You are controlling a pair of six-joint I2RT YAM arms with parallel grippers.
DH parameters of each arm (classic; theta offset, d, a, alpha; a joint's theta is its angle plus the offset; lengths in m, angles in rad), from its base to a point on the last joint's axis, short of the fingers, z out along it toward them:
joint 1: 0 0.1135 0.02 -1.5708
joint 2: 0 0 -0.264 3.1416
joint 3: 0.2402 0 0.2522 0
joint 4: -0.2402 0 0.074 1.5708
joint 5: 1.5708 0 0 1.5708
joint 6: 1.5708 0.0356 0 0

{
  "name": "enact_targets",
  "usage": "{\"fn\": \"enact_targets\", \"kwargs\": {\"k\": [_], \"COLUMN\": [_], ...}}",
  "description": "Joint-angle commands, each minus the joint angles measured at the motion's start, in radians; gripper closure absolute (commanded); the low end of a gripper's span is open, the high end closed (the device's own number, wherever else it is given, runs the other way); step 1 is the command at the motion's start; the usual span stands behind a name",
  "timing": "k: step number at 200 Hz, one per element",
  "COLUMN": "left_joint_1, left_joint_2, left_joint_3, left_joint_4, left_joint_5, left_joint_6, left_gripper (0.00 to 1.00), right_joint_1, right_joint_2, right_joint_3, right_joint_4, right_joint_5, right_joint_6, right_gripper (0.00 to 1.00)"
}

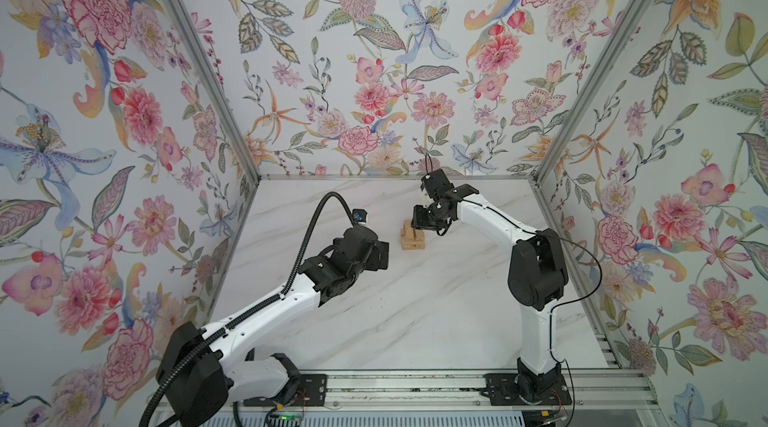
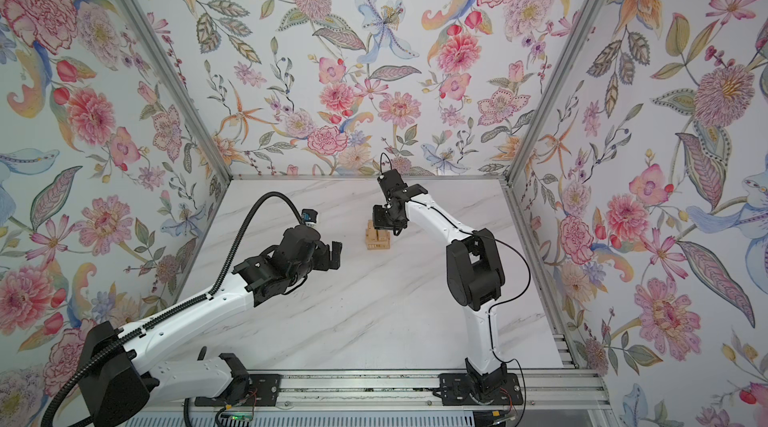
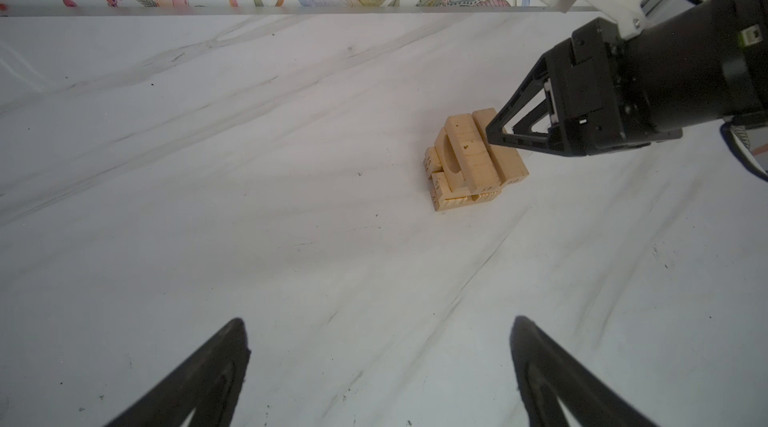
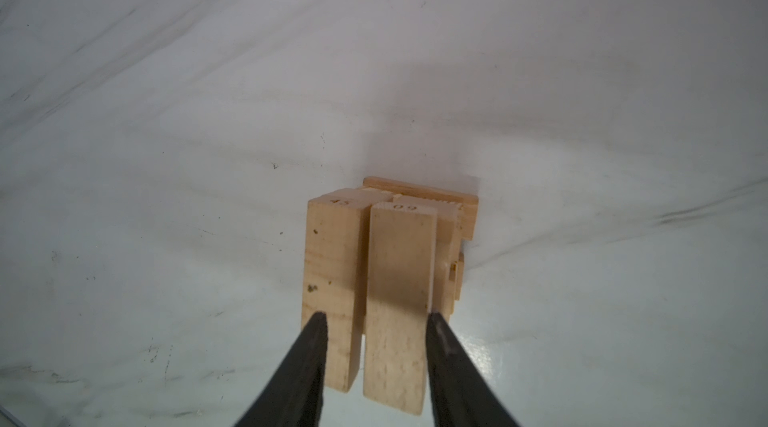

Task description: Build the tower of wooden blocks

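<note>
- The tower (image 1: 412, 238) stands on the marble table (image 1: 415, 321), a little behind the middle and well apart from every edge. In both top views I see bare tabletop on all sides of it.
- In the left wrist view its wood blocks lie in crossed layers. An arch block (image 3: 465, 154) and a plain bar (image 3: 509, 165) lie side by side on top, their long edges almost touching.
- My right gripper (image 4: 376, 317) reaches over the tower from the back right, its jaws narrowly apart astride the plain bar. One finger lies against the bar's long edge. The other overlaps the arch block, with a sliver of gap beside the bar. I cannot tell whether it is clamping the bar or only bracketing it.
- My left gripper (image 3: 379, 321) is released, fingers spread wide. It hangs above bare marble to the left of the tower, pointing toward it but apart from it.
- There is open marble between the left gripper and the tower, and a broad stretch runs forward to the front rail (image 1: 415, 387).
- The right wrist is near the table's back edge (image 1: 353, 176) without touching it.
- The right arm's elbow stands near the right-hand wall frame (image 1: 552, 221).
</note>
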Motion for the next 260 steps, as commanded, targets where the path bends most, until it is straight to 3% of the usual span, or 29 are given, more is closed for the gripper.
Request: {"fn": "enact_targets", "kwargs": {"k": [1,16,37,51,55,126,191,236,260], "left_joint_1": [0.016,0.017,0.019,0.020,0.017,0.021,0.021,0.028,0.061], "left_joint_2": [-0.033,-0.040,-0.056,-0.073,-0.079,-0.313,-0.586,-0.511,-0.415], "left_joint_3": [-0.018,-0.015,-0.011,-0.010,-0.010,-0.148,-0.452,-0.539,-0.577], "left_joint_4": [-0.019,-0.019,-0.022,-0.033,-0.036,0.035,0.391,0.584,0.711], "left_joint_5": [-0.014,-0.017,-0.037,-0.075,-0.087,-0.366,-0.501,-0.655,-0.658], "left_joint_6": [0.007,0.017,0.045,0.063,0.070,0.141,0.345,0.469,0.503], "left_gripper": [0.01,0.01,0.01,0.01,0.01,0.01,0.01,0.01,0.01], "right_joint_1": [-0.009,-0.012,-0.013,-0.017,-0.020,-0.075,-0.213,-0.270,-0.294], "right_joint_2": [-0.072,-0.098,-0.160,-0.213,-0.229,-0.578,-0.907,-1.036,-1.027], "right_joint_3": [-0.003,-0.002,-0.023,-0.059,-0.071,-0.481,-0.872,-1.031,-1.094], "right_joint_4": [-0.024,-0.025,-0.027,-0.027,-0.027,0.008,0.170,0.345,0.444], "right_joint_5": [0.012,0.014,0.037,0.061,0.067,0.217,0.325,0.361,0.312], "right_joint_6": [0.009,0.003,-0.014,-0.025,-0.028,-0.066,-0.105,-0.125,-0.211], "right_gripper": [0.57,0.48,0.18,0.08,0.00,0.01,0.01,0.01,0.01]}}
